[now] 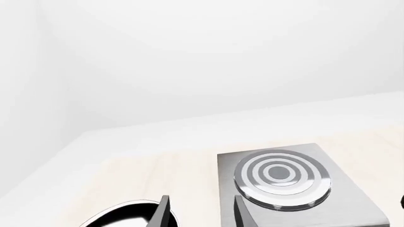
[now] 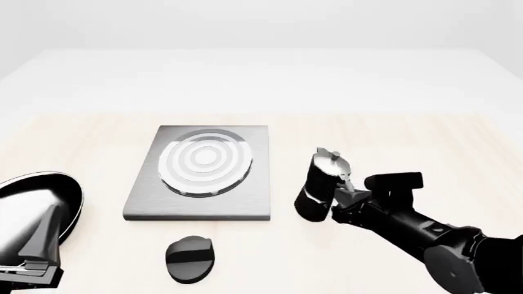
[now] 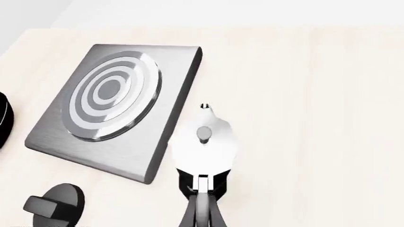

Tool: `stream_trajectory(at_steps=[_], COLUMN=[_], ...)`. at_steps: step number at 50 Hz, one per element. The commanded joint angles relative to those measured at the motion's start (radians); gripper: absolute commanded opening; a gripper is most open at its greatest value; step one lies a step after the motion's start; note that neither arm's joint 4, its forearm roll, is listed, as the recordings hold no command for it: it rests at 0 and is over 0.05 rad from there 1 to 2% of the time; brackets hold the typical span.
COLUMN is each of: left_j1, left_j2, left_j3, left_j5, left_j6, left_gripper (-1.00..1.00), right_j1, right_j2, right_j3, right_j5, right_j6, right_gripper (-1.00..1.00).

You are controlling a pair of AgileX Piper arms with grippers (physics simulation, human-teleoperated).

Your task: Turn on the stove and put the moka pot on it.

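The right tool (image 2: 347,195) is clenched on the moka pot (image 2: 321,184) by its handle, just beside the stove (image 2: 203,173), ready to lift across. The left tool (image 1: 198,213) hangs released near the frying pan (image 2: 33,199); the knob (image 2: 191,258) sits untouched.

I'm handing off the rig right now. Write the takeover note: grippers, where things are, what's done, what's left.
Right gripper: closed on the moka pot handle; pot stands on the table just right of the stove, not on it.
Left gripper: open, empty, low at the near left over the frying pan.
Knob: in front of the stove, untouched by either arm; I can't tell whether it has been turned.
Left: check or turn the knob, set pot on the burner rings.
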Motion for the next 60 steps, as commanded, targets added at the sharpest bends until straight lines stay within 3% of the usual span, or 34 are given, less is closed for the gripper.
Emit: stream_trajectory(at_steps=[1, 7, 13, 19, 21, 22, 24, 30, 44, 60], left_j1=[-0.002, -0.005, -0.006, -0.007, -0.007, -0.006, -0.006, -0.005, -0.006, -0.006], left_j2=[-0.024, -0.042, -0.056, -0.063, -0.068, -0.068, -0.068, -0.069, -0.064, -0.061], left_j3=[0.0, 0.0, 0.0, 0.0, 0.0, 0.0, 0.0, 0.0, 0.0, 0.0], left_j5=[0.018, 0.03, 0.038, 0.038, 0.041, 0.039, 0.038, 0.036, 0.036, 0.036], left_j6=[0.003, 0.007, 0.01, 0.013, 0.013, 0.012, 0.012, 0.014, 0.02, 0.02], left_gripper=[1.0, 1.0, 1.0, 1.0, 1.0, 1.0, 1.0, 1.0, 1.0, 1.0], right_j1=[-0.027, -0.061, -0.073, -0.038, -0.013, 0.013, 0.026, 0.1, 0.154, 0.211], right_j2=[-0.178, -0.32, -0.4, -0.426, -0.409, -0.404, -0.396, -0.368, -0.3, -0.168], right_j3=[-0.036, -0.101, -0.155, -0.232, -0.266, -0.29, -0.311, -0.375, -0.556, -0.723], right_j5=[0.188, 0.376, 0.492, 0.603, 0.641, 0.666, 0.677, 0.707, 0.781, 0.784], right_j6=[-0.035, -0.105, -0.153, -0.201, -0.247, -0.229, -0.252, -0.24, -0.319, -0.347], right_gripper=[-1.0, -1.0, -1.0, -1.0, -1.0, -1.0, -1.0, -1.0, -1.0, -1.0])
